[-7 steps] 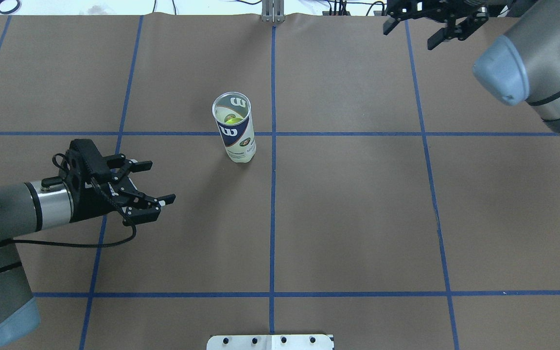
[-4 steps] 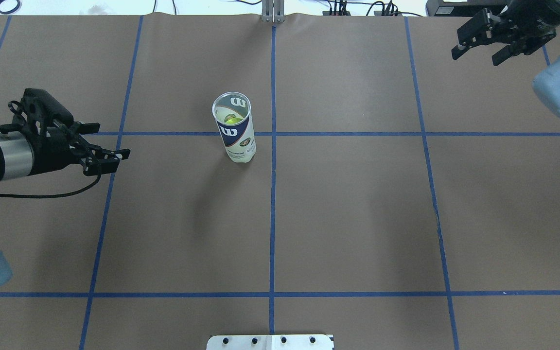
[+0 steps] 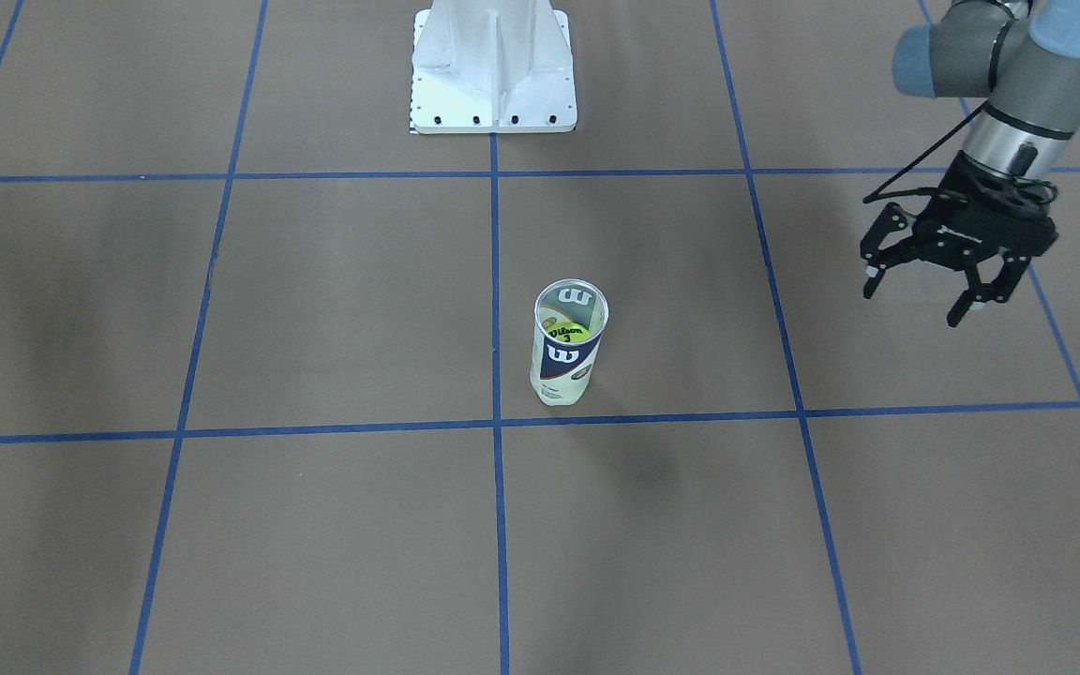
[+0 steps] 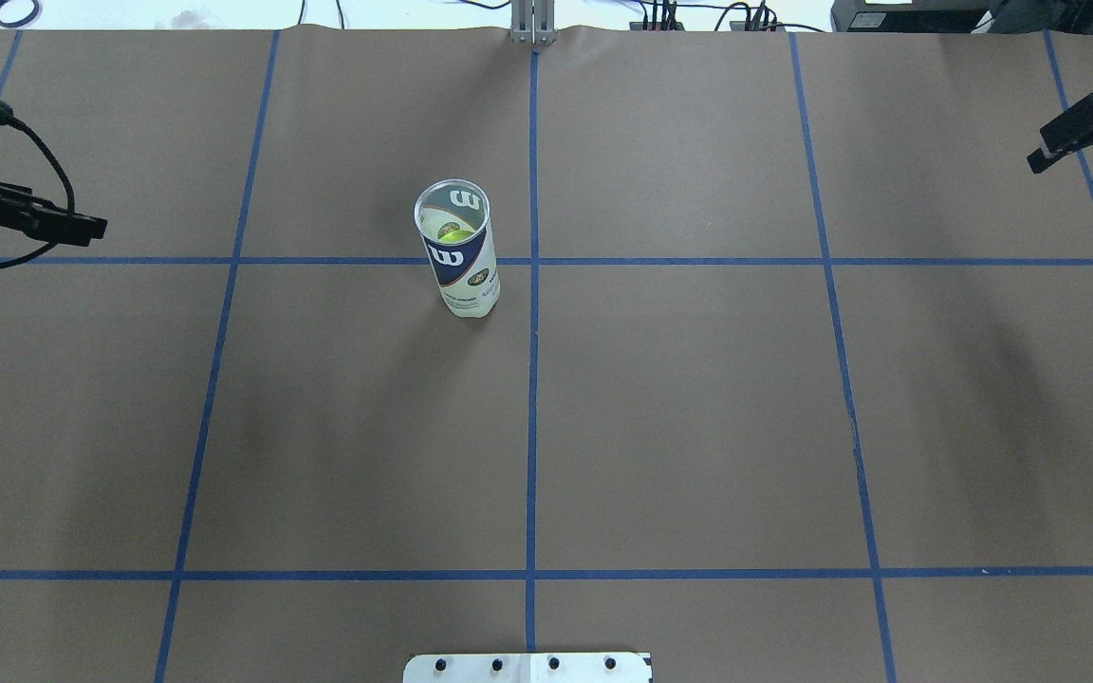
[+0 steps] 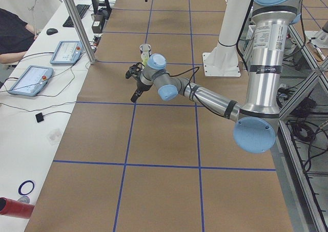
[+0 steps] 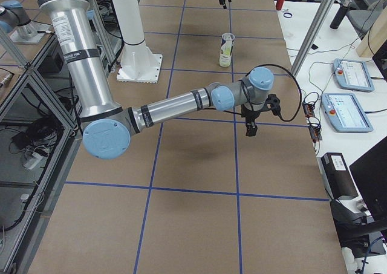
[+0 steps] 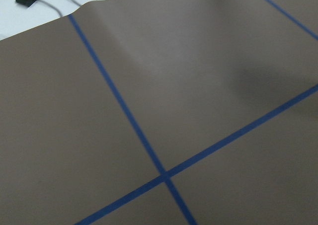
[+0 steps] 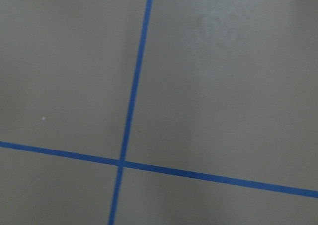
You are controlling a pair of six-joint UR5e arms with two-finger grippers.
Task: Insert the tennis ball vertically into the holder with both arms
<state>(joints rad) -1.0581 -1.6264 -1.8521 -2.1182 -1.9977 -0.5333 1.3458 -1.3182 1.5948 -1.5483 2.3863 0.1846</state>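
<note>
Holder point(image 3: 566, 361) stands upright mid-surface point(image 3: 315, 281), long axis vertical, tennis ball point(image 3: 566, 333) inside | left gripper point(image 3: 920, 300) spread wide, empty, the nearer one, well apart | right gripper point(image 4: 1078, 147) parted, empty, farther, opposite side

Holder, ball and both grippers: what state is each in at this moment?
holder: upright, top open, nothing touching it.
ball: inside the holder, seen through the open top.
left gripper: fingers open, empty, well clear of the holder.
right gripper: fingers open, empty, far from the holder.
</note>
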